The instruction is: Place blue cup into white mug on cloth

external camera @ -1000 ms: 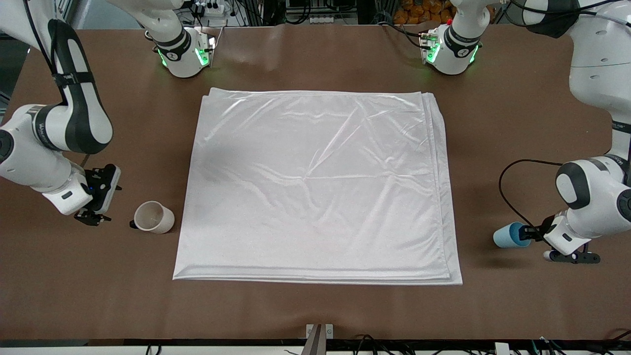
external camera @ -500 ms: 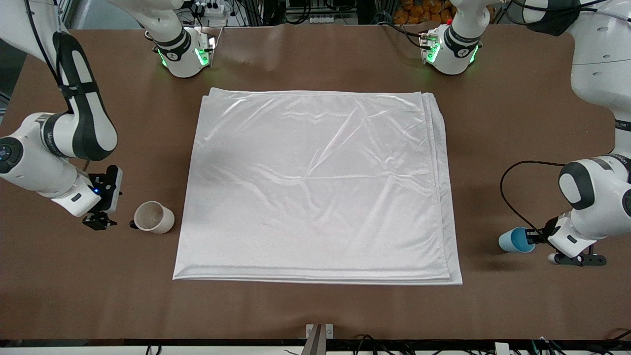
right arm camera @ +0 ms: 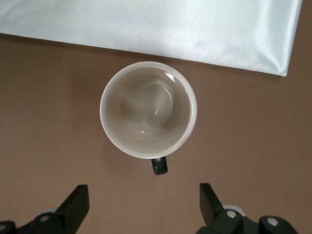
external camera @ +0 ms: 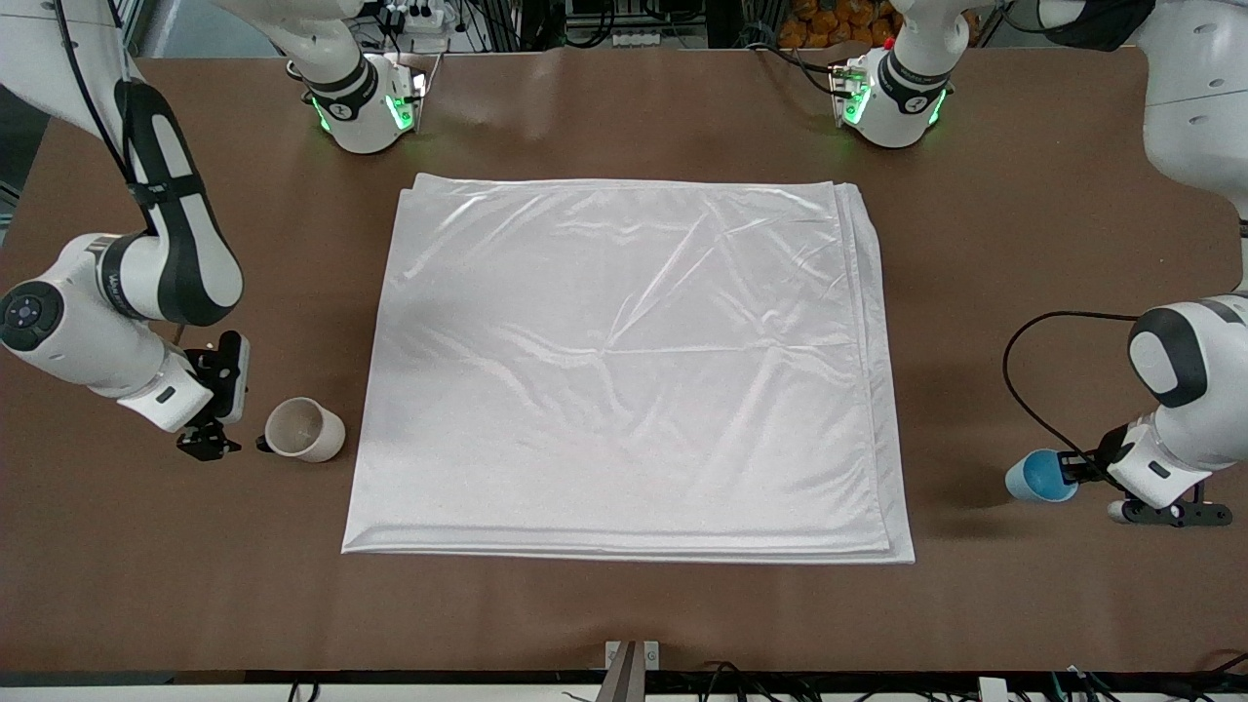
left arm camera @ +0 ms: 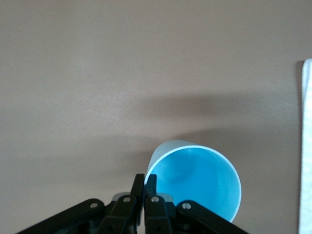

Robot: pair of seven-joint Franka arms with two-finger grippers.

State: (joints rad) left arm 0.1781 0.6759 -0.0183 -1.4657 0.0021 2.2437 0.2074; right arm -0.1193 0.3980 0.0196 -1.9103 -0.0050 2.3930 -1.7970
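Observation:
The blue cup (external camera: 1038,477) is upright, its bright blue inside showing in the left wrist view (left arm camera: 200,180). My left gripper (external camera: 1072,470) is shut on its rim (left arm camera: 145,183) and holds it over bare table, off the cloth's edge toward the left arm's end. The white mug (external camera: 304,429) stands upright on bare table beside the cloth (external camera: 624,370), toward the right arm's end; it is empty, with its black handle pointing at my right gripper (right arm camera: 148,109). My right gripper (external camera: 214,447) is open beside the mug, apart from it (right arm camera: 145,200).
The cloth's corner shows past the mug in the right wrist view (right arm camera: 146,24), and its edge in the left wrist view (left arm camera: 307,146). The arms' bases (external camera: 366,107) (external camera: 892,97) stand farther from the front camera than the cloth. A black cable (external camera: 1024,390) loops over the table near the cup.
My left gripper has closed on the blue cup and lifted it. My right gripper has moved closer to the white mug.

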